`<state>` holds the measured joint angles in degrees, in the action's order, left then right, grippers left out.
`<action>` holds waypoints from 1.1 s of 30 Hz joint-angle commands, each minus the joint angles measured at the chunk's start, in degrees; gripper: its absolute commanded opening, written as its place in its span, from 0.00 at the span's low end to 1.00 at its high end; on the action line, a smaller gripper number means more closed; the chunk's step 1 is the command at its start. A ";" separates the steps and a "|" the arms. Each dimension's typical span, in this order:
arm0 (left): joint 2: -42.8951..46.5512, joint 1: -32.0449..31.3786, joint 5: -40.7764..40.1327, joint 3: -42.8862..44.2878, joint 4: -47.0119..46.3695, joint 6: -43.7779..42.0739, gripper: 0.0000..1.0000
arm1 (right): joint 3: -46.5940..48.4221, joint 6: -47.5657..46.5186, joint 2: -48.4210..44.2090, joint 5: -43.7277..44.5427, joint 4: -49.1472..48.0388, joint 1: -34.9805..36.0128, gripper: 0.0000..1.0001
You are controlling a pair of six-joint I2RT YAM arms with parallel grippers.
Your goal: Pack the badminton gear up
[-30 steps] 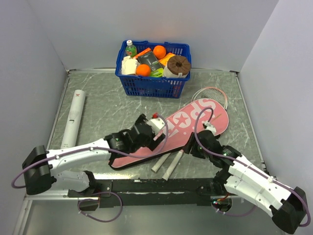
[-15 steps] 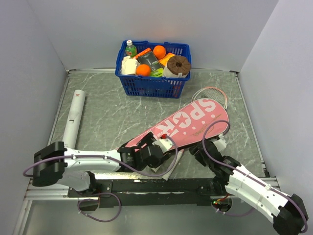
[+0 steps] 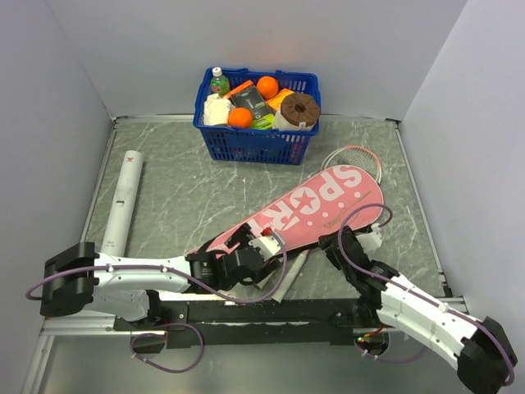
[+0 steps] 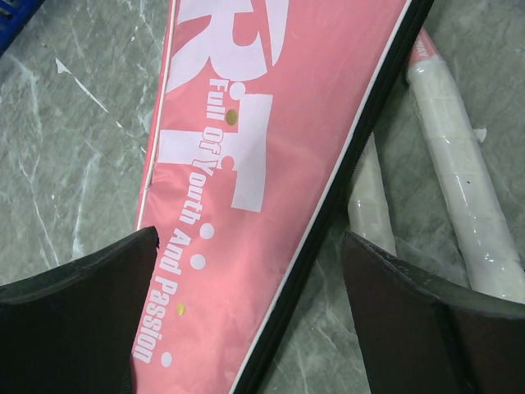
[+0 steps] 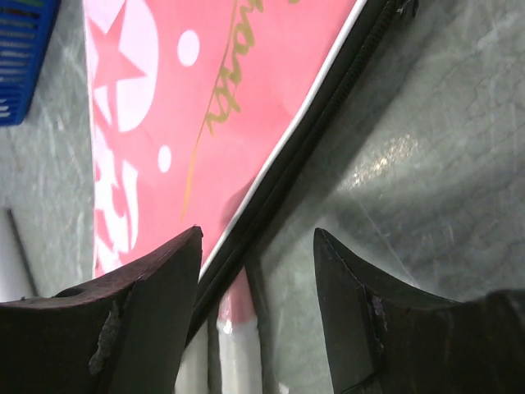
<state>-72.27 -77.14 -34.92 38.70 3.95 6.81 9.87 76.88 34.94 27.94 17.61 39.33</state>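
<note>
Pink cover (image 3: pixel 316 205) lies diagonal: wide head far-right, neck near-left.

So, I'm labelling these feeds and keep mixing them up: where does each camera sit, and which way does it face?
Top external: fixed overhead behind the bases, looking down on the table; left arm and right arm show.
Left wrist: on the left gripper, looking down at the pink cover and racket handles; both fingers show.
Right wrist: on the right gripper, facing the cover's black edge; both fingers show.
Shared: all three see the pink cover.
</note>
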 commanded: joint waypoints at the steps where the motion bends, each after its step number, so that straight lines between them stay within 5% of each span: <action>1: 1.43 -0.38 -0.77 -0.82 -3.51 -1.88 0.96 | 1.11 1.25 5.83 4.22 -6.79 -0.74 0.64; 10: 1.61 -0.64 1.62 -1.44 -5.89 -2.95 0.96 | 2.61 -2.25 13.32 8.70 -12.77 -2.24 0.38; 17: -2.87 -1.25 -2.79 1.55 -4.74 -2.42 0.97 | 5.94 -12.62 8.84 10.29 -14.17 -4.61 0.00; 33: -11.58 -1.96 -10.96 3.84 -11.68 -13.31 0.97 | 11.40 -24.85 9.00 -0.78 -15.06 -7.95 0.00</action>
<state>-83.50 -78.54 -40.99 39.75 -3.70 -3.14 18.98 54.76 43.38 29.23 4.91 32.05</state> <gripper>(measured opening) 0.967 0.015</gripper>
